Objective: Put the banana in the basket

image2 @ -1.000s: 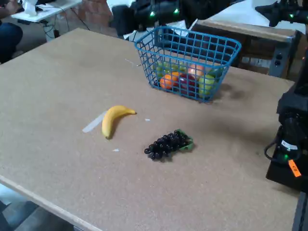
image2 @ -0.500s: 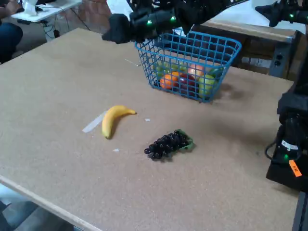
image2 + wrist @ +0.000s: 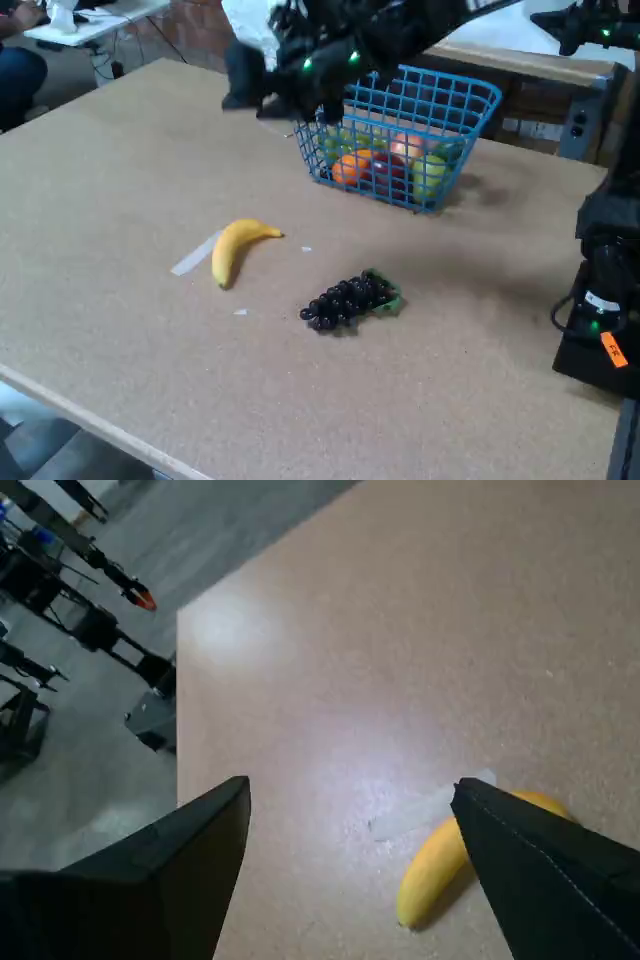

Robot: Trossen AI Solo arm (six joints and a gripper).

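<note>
The banana [image 3: 236, 250] lies flat on the brown table, left of centre in the fixed view. In the wrist view the banana [image 3: 440, 865] shows at the lower right, partly hidden behind the right finger. The blue wire basket [image 3: 440, 105] stands at the back of the table with several fruits inside. My gripper [image 3: 255, 98] hangs in the air by the basket's left corner, well above and behind the banana. The gripper [image 3: 352, 785] is open with nothing held between its fingers.
A bunch of dark grapes [image 3: 350, 298] lies right of the banana. A pale strip of tape [image 3: 195, 255] sits beside the banana's left side. The table's edge [image 3: 178, 730] drops to the floor on the wrist view's left. Black equipment [image 3: 600, 300] stands at the right.
The arm has come in from the top and swung down beside the basket's left corner. Banana, grapes and basket have stayed put.
</note>
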